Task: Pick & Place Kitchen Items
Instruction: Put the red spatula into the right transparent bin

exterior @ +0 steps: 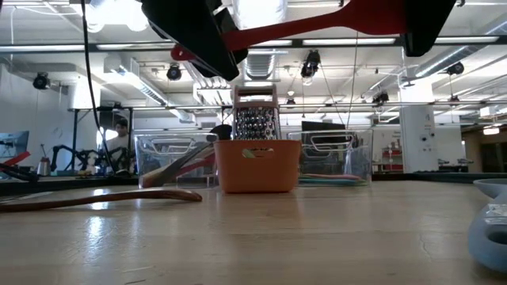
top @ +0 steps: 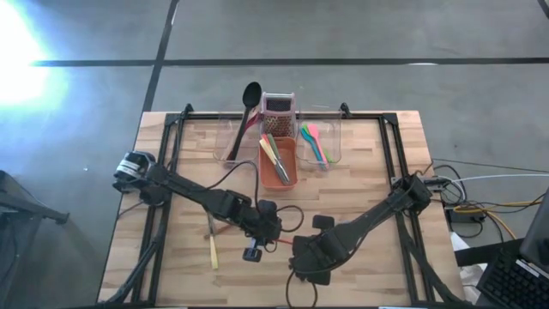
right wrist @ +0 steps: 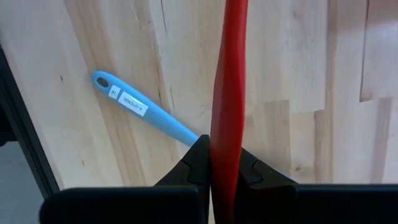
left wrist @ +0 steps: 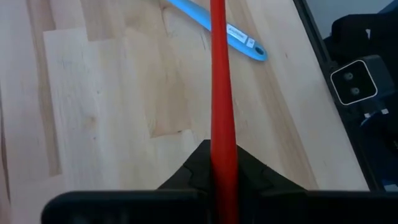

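A long red utensil (exterior: 317, 28) hangs in the air above the near middle of the table, with both grippers shut on it. In the low view my left gripper (exterior: 198, 36) is at its left end and my right gripper (exterior: 428, 20) at its right end. From above, my left gripper (top: 268, 225) and my right gripper (top: 304, 253) stand close together. Below them a blue utensil (right wrist: 149, 115) lies flat on the wood. A wooden spoon (exterior: 103, 198) and a yellow-handled knife (top: 214, 253) lie on the table to the left. My left gripper pinches the red utensil's slim handle (left wrist: 219, 140) between its two fingers, slanting down from the table's left. The handle runs on ahead beyond the fingertips, clear of the table. My right gripper pinches the utensil's wider red part (right wrist: 227, 140) between its two fingers, from above, pointing down. The utensil is lifted clear and lies nearly level, its right end a little higher.
At the far middle stands an orange tub (top: 279, 163) holding utensils, with a metal grater (top: 277, 107) behind it. A clear tub (top: 232, 142) with a black ladle (top: 249, 99) stands on its left, another clear tub (top: 319, 142) with coloured utensils on its right.
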### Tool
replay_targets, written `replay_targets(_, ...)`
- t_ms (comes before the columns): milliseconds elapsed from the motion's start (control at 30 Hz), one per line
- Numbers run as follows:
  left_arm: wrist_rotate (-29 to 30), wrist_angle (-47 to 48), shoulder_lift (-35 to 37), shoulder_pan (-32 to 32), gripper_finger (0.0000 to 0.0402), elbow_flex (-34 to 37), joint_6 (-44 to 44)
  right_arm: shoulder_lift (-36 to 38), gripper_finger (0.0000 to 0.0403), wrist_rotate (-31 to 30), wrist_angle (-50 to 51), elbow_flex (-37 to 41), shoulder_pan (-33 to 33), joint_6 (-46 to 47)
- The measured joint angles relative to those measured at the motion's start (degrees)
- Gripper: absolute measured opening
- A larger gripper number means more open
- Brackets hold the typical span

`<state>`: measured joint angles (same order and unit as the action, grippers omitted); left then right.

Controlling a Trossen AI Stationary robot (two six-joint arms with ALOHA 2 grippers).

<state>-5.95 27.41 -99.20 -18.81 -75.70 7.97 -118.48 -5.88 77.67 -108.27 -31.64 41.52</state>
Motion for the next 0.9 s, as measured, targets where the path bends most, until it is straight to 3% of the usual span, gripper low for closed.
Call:
replay_targets(167, 0.03, -0.46, 0.00, 0.06, 0.0028, 0.00, -0.45, 1.02, 0.0020, 2.87, 1.39, 0.00, 0.07, 1.28)
replay_targets(333, 0.46, 0.56, 0.02, 0.33, 0.0028, 0.09, -0.79, 4.85, 0.0035, 4.57, 9.72, -2.21, -0.39, 7.59)
replay_targets(467, 2.66, -0.17, 0.02, 0.33, 0.0028, 0.09, -2.21, 10.28, 0.0036, -0.09, 12.22, -3.69, -2.52, 13.47)
replay_targets(533, 3.54, -0.68, 0.02, 0.33, 0.0028, 0.36, -3.19, 13.30, 0.0037, -5.31, 12.25, -3.71, -5.04, 16.75)
replay_targets(633, 4.44, -4.41, 0.45, 0.35, 0.0028, 1.76, -4.13, 17.83, 0.0038, -19.07, 12.06, -2.27, -10.46, 21.50)
replay_targets(800, 3.53, -20.06, 1.24, 1.38, 0.0028, 6.81, -5.18, 22.42, 0.0038, -39.70, 11.71, 2.66, -19.94, 29.93)
replay_targets(900, 1.76, -34.29, 1.70, 2.32, 0.0028, 11.16, -4.91, 23.87, 0.0038, -46.96, 11.61, 5.90, -24.12, 34.65)
